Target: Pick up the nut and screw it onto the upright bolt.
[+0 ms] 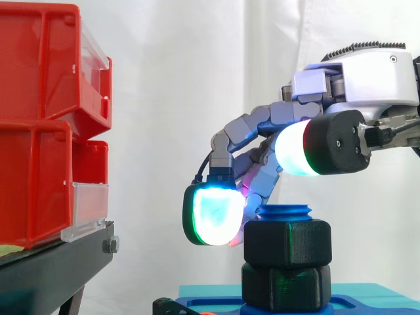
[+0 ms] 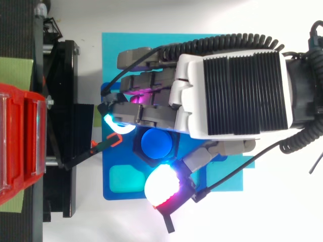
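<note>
A blue bolt [image 1: 286, 212] stands upright on the blue base plate [image 2: 222, 176]. Two black nuts are stacked on it: the upper nut [image 1: 287, 243] sits just under the bolt's top, and the lower nut [image 1: 286, 286] rests on the plate. From above, the bolt's round blue top [image 2: 157, 143] shows with the black nut [image 2: 137, 146] around it. My hand [image 1: 367, 79] comes in from the right and hangs over the bolt, reaching down beside the upper nut on its left and far sides. In the top view the hand [image 2: 232, 96] covers the space right of the bolt.
Red bins [image 1: 46, 125] sit stacked on a black stand [image 1: 59, 269] to the left, a short gap from the bolt. A small black and orange tool [image 2: 103, 146] lies between the stand and the plate. A turquoise square [image 2: 123, 179] marks the plate near the bolt.
</note>
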Controlling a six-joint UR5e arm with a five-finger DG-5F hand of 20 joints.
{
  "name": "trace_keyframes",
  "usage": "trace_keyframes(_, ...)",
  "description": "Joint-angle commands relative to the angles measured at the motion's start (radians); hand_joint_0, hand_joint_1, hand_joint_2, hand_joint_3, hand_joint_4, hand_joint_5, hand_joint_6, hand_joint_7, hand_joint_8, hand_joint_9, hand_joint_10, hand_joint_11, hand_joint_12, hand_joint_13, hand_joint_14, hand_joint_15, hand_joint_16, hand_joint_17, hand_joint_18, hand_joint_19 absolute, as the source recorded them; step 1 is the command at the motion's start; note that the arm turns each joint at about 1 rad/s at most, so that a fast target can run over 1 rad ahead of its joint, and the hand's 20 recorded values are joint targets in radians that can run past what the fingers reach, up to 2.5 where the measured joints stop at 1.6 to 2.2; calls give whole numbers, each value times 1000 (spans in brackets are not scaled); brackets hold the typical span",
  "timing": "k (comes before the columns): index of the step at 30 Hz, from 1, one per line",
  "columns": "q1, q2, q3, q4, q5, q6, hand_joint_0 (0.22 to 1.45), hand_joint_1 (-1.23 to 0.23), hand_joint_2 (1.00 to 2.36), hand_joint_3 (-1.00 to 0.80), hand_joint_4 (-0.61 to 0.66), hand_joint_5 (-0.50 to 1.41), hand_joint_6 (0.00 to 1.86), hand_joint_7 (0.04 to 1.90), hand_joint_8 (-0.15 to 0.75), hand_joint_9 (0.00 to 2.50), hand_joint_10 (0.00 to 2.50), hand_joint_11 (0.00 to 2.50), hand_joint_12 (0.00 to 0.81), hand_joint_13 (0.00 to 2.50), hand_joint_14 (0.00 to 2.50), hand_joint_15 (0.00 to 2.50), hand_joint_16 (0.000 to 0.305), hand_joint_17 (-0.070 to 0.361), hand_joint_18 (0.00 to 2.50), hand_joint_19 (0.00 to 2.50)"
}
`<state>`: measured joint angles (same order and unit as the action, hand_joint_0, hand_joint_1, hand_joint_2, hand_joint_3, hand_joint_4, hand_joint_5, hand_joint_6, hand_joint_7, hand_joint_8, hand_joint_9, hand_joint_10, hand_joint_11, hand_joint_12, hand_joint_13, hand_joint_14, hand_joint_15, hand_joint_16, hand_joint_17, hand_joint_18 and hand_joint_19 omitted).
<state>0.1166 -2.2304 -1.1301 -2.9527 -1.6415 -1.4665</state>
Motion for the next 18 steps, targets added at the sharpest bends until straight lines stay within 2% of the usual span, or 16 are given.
trace_keyframes(1,0,0,0,-17,3,0,527,-221,1000,-500,236,-34,505,1048,243,993,0,0,197,841,0,0,25,55,518,27)
trace_keyframes(18,-6,0,-5,-26,2,0,531,-222,1000,-500,155,8,504,1265,259,1072,0,0,191,909,0,0,24,53,586,54)
